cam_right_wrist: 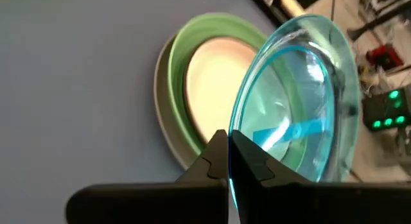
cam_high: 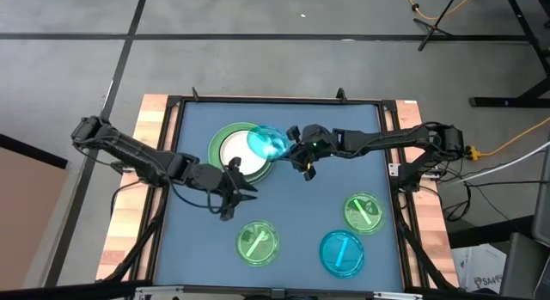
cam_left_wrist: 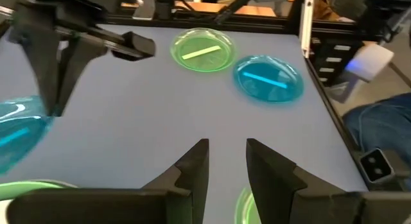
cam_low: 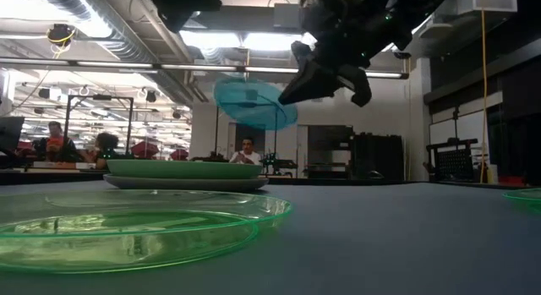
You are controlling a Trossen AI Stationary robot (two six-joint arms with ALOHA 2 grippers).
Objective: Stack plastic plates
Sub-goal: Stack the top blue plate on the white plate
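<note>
A stack stands at the table's far middle: a white plate (cam_high: 234,152) lies in a light green plate (cam_high: 225,133), which rests on a grey plate (cam_low: 182,183). My right gripper (cam_high: 290,148) is shut on a translucent blue plate (cam_high: 268,143) that hangs tilted above the stack's right side. My left gripper (cam_high: 239,201) hovers open just near of the stack, with nothing between its fingers (cam_left_wrist: 200,165). Three more small plates lie flat on the table: a translucent green one (cam_high: 257,243), another green one (cam_high: 363,212) and a blue one (cam_high: 342,253). My right gripper pinches the blue plate's rim (cam_right_wrist: 232,161) between its two fingers, at the edge nearest the arm. The fingers come from the table's right, slanting down. The plate is lifted clear, tipped moderately, its hollow face up.
A raised black frame (cam_high: 388,137) borders the blue-grey table top. Bare surface lies left of the stack and between the loose plates. People sit in the room beyond the far edge (cam_low: 245,150).
</note>
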